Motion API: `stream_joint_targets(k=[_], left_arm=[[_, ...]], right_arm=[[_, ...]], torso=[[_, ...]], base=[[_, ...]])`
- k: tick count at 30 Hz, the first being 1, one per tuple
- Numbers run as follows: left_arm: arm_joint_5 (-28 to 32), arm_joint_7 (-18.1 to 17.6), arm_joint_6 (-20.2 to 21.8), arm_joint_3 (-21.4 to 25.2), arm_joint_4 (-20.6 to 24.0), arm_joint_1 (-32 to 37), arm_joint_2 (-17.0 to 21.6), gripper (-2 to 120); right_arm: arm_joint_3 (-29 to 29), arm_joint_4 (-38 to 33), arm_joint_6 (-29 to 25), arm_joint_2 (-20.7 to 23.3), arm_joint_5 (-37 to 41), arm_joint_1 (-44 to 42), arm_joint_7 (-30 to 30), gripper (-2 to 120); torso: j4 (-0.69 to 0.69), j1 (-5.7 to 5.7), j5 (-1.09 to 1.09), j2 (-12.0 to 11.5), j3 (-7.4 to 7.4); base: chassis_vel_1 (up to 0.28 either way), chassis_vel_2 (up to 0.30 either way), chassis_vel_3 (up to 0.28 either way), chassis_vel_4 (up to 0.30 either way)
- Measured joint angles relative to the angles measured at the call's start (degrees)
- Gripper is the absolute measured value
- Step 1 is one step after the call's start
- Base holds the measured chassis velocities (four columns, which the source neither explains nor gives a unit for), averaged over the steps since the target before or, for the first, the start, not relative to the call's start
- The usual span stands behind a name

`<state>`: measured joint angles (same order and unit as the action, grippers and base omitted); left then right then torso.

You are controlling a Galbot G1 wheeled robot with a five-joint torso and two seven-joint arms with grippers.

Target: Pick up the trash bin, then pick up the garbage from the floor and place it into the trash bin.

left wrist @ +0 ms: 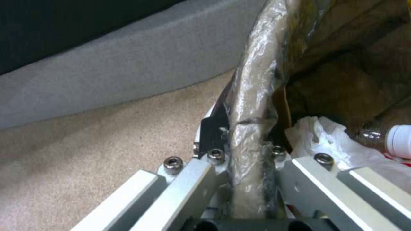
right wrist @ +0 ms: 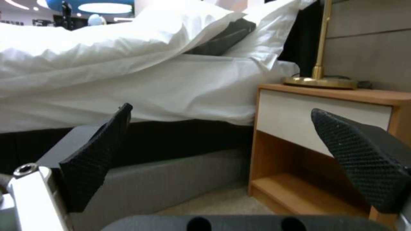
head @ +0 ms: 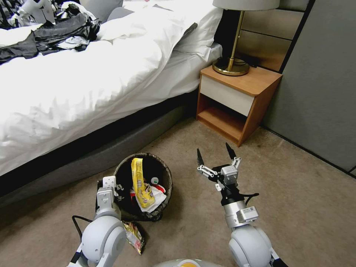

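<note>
The trash bin (head: pixel 168 177), lined with a dark bag, stands on the carpet beside the bed. Inside it are a yellow wrapper (head: pixel 138 178), white tissue (head: pixel 156 202) and red scraps. My left gripper (head: pixel 118 187) is shut on the bin's left rim; the left wrist view shows the bag-covered rim (left wrist: pixel 250 96) pinched in the left gripper (left wrist: pixel 244 144), with tissue (left wrist: pixel 321 134) and a clear bottle (left wrist: pixel 385 138) inside. A red-and-yellow snack wrapper (head: pixel 134 236) lies on the floor by my left arm. My right gripper (head: pixel 213 149) (right wrist: pixel 222 110) hovers open and empty to the bin's right.
The bed (head: pixel 92 92) with white sheets runs along the left, black clothes (head: pixel 55 33) piled on it. A wooden nightstand (head: pixel 237 100) with a brass lamp (head: pixel 231 66) stands ahead of the right gripper. A grey wall panel (head: pixel 322 92) bounds the right. Open carpet (head: pixel 296 193) lies to the right.
</note>
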<state>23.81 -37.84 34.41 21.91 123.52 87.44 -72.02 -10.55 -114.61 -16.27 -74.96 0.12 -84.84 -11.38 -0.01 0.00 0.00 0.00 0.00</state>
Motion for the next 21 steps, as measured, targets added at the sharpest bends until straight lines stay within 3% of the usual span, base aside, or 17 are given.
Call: stream_joint_targets(k=[21], left_arm=[[0.0, 0.0, 0.0, 0.5, 1.4, 0.6, -0.1, 0]], right_arm=[[1.0, 1.7, 0.5, -0.3, 1.0, 2.3, -0.4, 100]], torso=[[0.0, 0.0, 0.0, 0.0, 0.0]], base=[[0.07, 0.07, 0.069, 0.067]])
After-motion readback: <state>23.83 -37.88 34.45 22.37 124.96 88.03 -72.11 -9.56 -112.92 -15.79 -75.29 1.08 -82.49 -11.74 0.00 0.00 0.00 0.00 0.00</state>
